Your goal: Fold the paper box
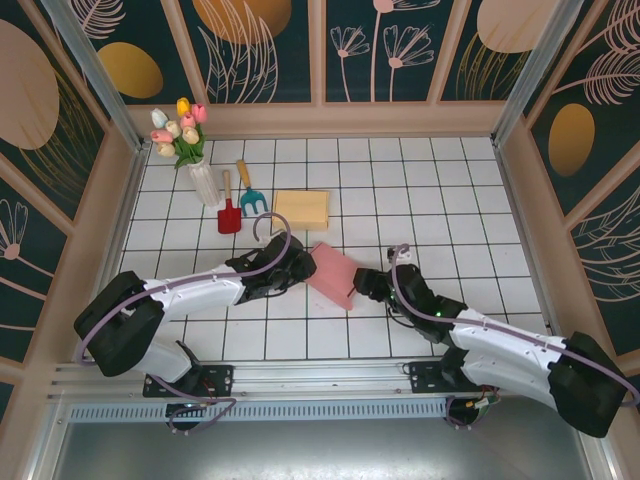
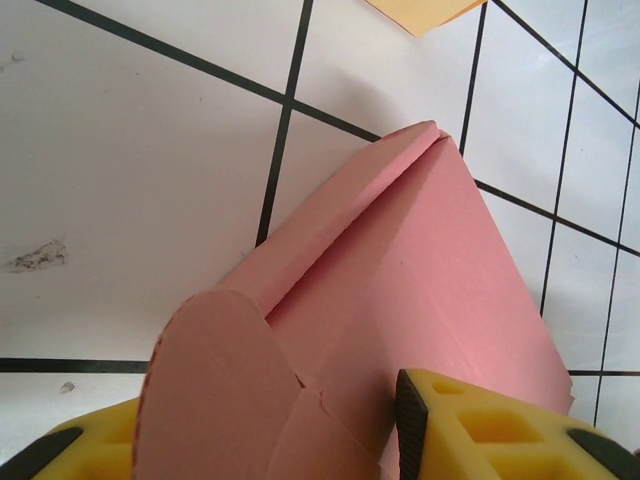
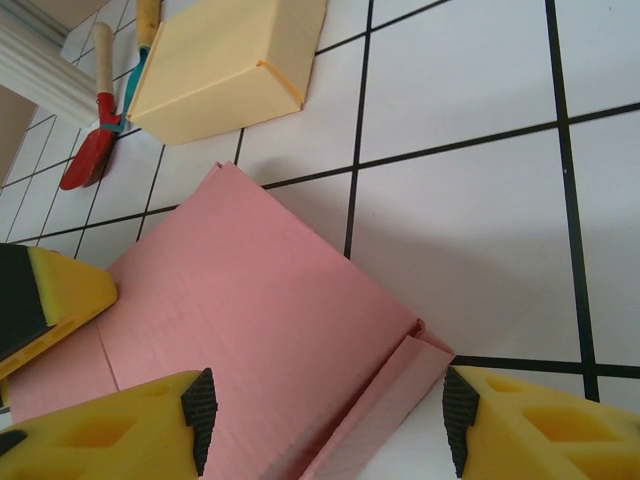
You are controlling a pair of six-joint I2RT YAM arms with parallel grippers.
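The pink paper box (image 1: 332, 274) lies flat on the white tiled table, between the two arms. My left gripper (image 1: 299, 268) is part open astride its left end. In the left wrist view the box (image 2: 430, 250) runs away from the jaws, a rounded flap (image 2: 215, 390) stands up between them, and the right finger (image 2: 470, 430) rests against the box's side. My right gripper (image 1: 364, 284) is at the box's right end. Its jaws (image 3: 330, 420) stand open astride the box (image 3: 250, 300) corner, where a narrow flap (image 3: 385, 400) is folded over.
A yellow box (image 1: 301, 209) lies just behind the pink one, also seen as the yellow box (image 3: 225, 65). Left of it lie a red trowel (image 1: 229, 215) and a teal hand fork (image 1: 251, 195). A white vase of tulips (image 1: 192, 150) stands at the back left. Walls surround the table.
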